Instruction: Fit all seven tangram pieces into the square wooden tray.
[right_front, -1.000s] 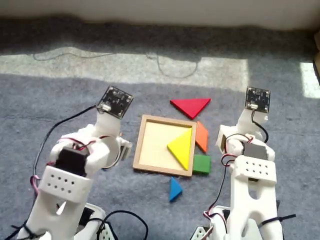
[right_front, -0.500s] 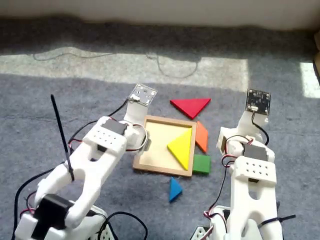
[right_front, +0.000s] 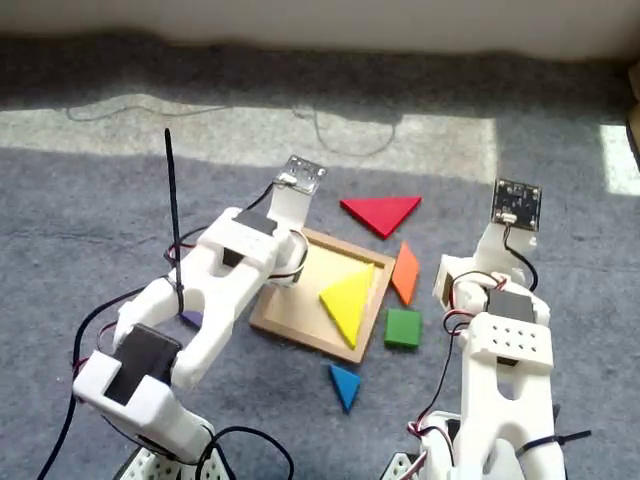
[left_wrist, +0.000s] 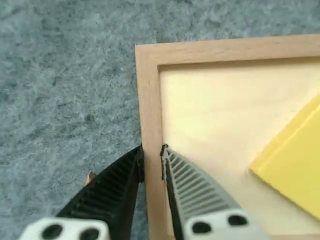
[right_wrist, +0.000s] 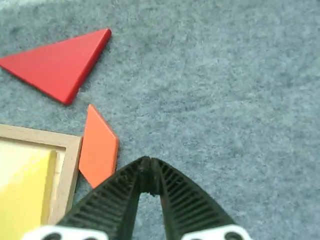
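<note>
The left gripper (left_wrist: 151, 152) pinches the rim of the tray (left_wrist: 148, 100). Its black finger sits outside the rim over the carpet (right_front: 120, 200), its grey finger sits inside over the tray floor, and the 2 are closed down to the rim's width. The gripped edge is the tray's left one in the high view, where the tray lies skewed on the carpet.

1 piece is in the tray: the yellow triangle (right_front: 348, 300), in the half away from the gripped rim and well apart from the fingers.

5 pieces lie outside the tray:
- The red triangle (right_front: 382, 212) is beyond its far edge.
- The orange piece (right_front: 405, 272) is just beside its right edge.
- The green square (right_front: 403, 328) is just off its near right corner.
- The blue triangle (right_front: 345, 384) is in front of its near edge.
- A purple piece (right_front: 190, 320) is left of the tray, mostly hidden under the left arm.

The right gripper (right_wrist: 149, 175) has its fingers closed tip to tip with nothing between them. It hangs over bare carpet to the right of the tray, near the orange piece but not touching it.
</note>
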